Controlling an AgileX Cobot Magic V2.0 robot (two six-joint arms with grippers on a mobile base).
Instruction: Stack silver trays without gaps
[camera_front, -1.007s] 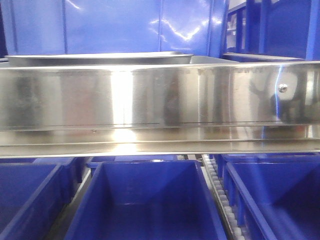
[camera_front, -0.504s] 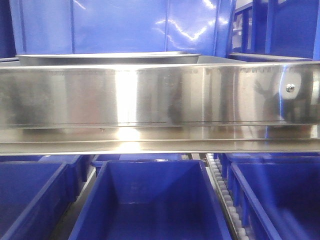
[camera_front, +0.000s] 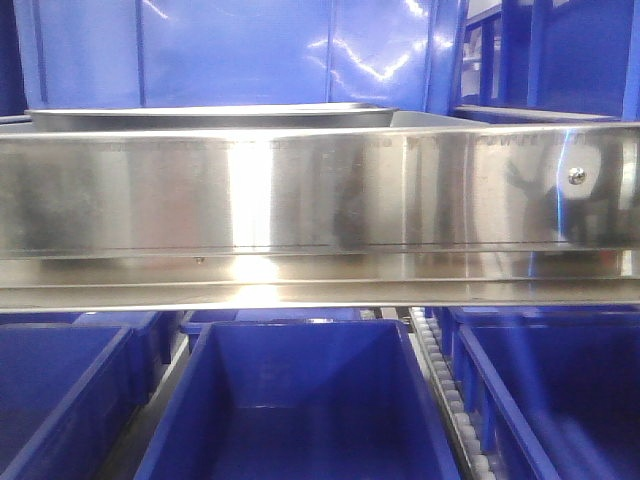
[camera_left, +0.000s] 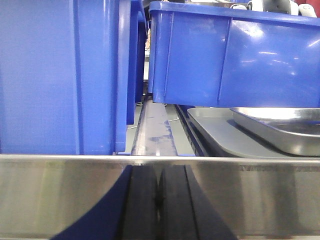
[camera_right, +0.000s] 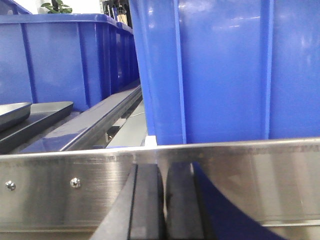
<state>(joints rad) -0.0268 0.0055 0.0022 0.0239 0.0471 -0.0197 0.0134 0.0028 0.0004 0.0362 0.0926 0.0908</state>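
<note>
A silver tray (camera_front: 210, 117) shows only as a thin rim behind the steel rail (camera_front: 320, 190) in the front view. In the left wrist view a shiny silver tray (camera_left: 285, 132) lies over a flatter grey tray (camera_left: 215, 132) at the right, beyond the rail. The right wrist view catches the same trays (camera_right: 12, 112) at its far left edge. My left gripper (camera_left: 159, 172) is shut and empty, its black fingers pressed together on the near side of the rail, left of the trays. My right gripper (camera_right: 164, 170) is shut and empty too, to the trays' right.
The broad steel rail (camera_left: 60, 195) with screws (camera_right: 75, 182) runs across in front of both grippers. Tall blue bins (camera_front: 240, 50) stand behind and beside the trays, one (camera_left: 235, 55) overhanging them. More blue bins (camera_front: 310, 400) sit below the rail, with a roller track (camera_front: 440, 380) between them.
The whole front view has slid slightly to the right in the picture. The tray itself has not visibly moved on its shelf.
</note>
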